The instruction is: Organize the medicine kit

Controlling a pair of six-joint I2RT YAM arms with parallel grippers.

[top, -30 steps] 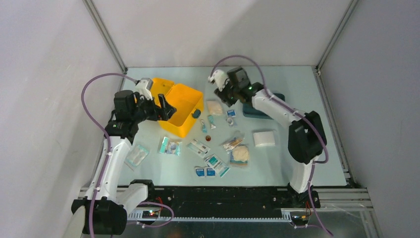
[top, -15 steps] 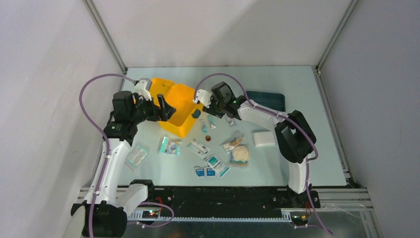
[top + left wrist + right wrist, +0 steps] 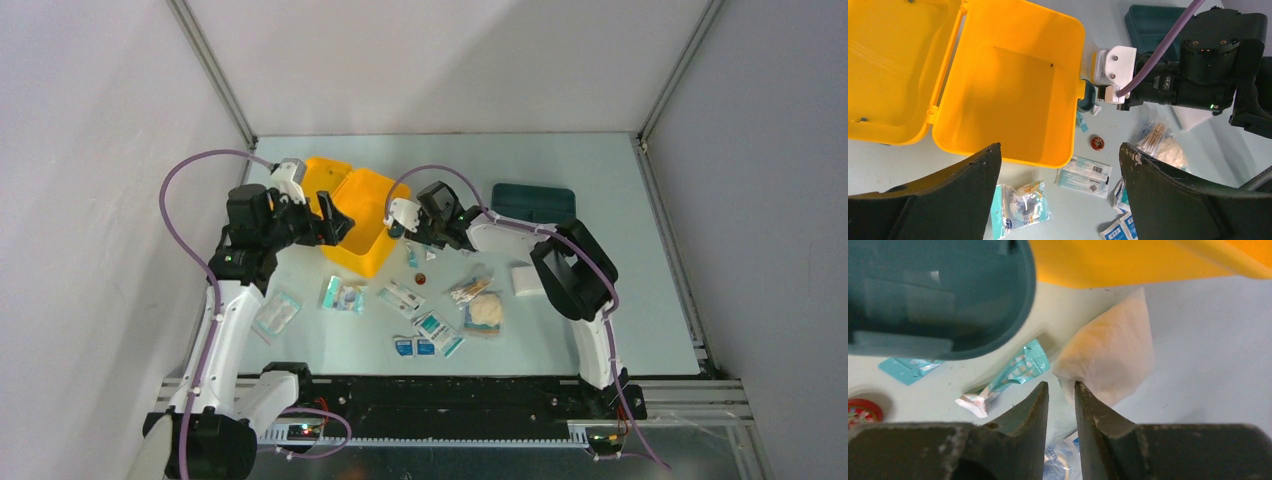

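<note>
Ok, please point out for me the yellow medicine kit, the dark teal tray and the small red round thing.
medicine kit (image 3: pixel 1013 100), left wrist view, bare inner floor.
dark teal tray (image 3: pixel 540 200), top external view, bare top surface.
small red round thing (image 3: pixel 1097 143), left wrist view, its centre.

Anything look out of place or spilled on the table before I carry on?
Nothing looks spilled or damaged. One oddity: the medicine kit stands open with nothing inside, while the packets lie scattered loose on the table in front of it, some overlapping and askew. The teal tray sits apart at the back.
</note>
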